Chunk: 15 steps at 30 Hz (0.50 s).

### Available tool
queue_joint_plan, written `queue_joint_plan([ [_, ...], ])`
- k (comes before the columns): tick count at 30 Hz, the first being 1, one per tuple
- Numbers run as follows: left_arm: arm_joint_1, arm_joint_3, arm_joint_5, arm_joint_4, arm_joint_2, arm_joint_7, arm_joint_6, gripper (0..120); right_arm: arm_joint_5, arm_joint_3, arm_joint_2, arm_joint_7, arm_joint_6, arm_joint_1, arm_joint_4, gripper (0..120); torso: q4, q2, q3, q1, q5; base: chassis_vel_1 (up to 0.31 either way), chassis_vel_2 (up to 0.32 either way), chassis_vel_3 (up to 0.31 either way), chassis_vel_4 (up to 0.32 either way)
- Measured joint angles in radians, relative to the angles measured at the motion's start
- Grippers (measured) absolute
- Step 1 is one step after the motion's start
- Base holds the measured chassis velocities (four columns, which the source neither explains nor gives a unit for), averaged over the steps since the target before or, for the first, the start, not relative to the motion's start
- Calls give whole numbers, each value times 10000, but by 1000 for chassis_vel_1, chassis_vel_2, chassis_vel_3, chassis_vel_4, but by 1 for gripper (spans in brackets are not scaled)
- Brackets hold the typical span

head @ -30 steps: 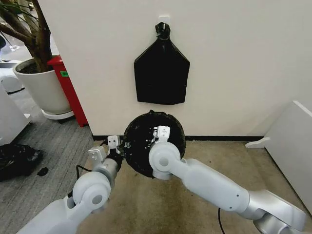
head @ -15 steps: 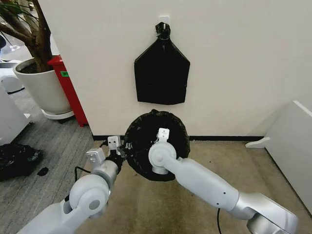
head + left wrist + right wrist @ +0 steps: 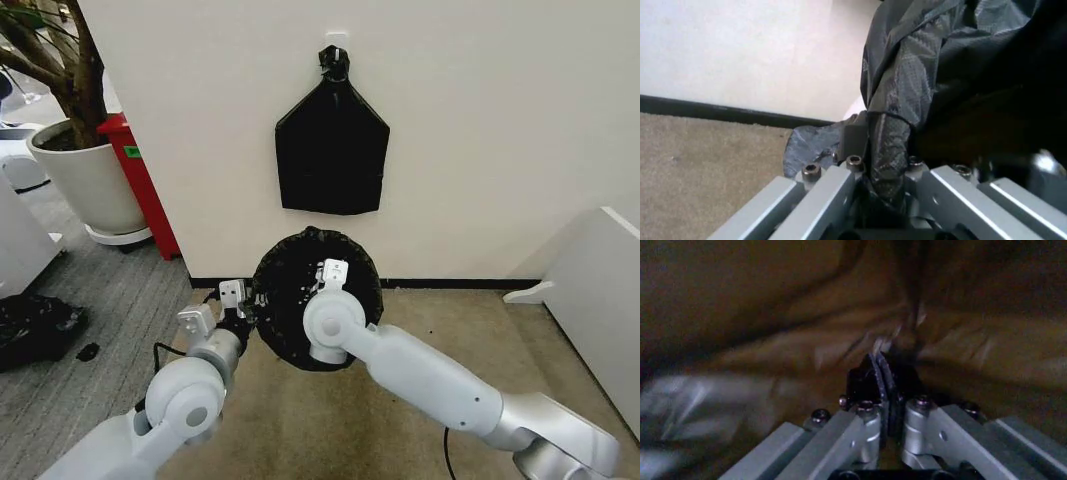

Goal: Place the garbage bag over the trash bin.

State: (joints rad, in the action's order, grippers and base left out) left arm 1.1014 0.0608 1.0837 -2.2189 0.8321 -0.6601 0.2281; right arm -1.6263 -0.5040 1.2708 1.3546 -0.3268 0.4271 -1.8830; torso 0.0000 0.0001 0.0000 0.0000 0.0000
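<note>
Left gripper (image 3: 883,172) jaws clamp the thin wrinkly black plastic garbage bag (image 3: 300,290) at its rim; right gripper (image 3: 888,390) jaws are shut and empty inside the bag. Risk: thin film tears or slips free if the arms spread unevenly, collapsing the bag's opening.

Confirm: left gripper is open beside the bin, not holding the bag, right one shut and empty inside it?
Wrong on the left. The left wrist view shows the left gripper shut on the garbage bag at the rim. The right gripper is shut and empty inside.
</note>
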Motion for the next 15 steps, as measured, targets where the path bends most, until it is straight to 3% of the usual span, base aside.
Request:
queue_joint_plan([
  [10, -6, 11, -178, -125, -40, 83, -32, 0, -1392, 372, 185, 249, -79, 410, 532, 0, -1, -1, 0, 0, 1, 0, 0, 0, 0],
  [15, 31, 18, -179, -275, -78, 96, -34, 0, -991, 519, 489, 180, -107, 465, 1160, 0, 0, -2, 0, 0, 1, 0, 0, 0, 0],
])
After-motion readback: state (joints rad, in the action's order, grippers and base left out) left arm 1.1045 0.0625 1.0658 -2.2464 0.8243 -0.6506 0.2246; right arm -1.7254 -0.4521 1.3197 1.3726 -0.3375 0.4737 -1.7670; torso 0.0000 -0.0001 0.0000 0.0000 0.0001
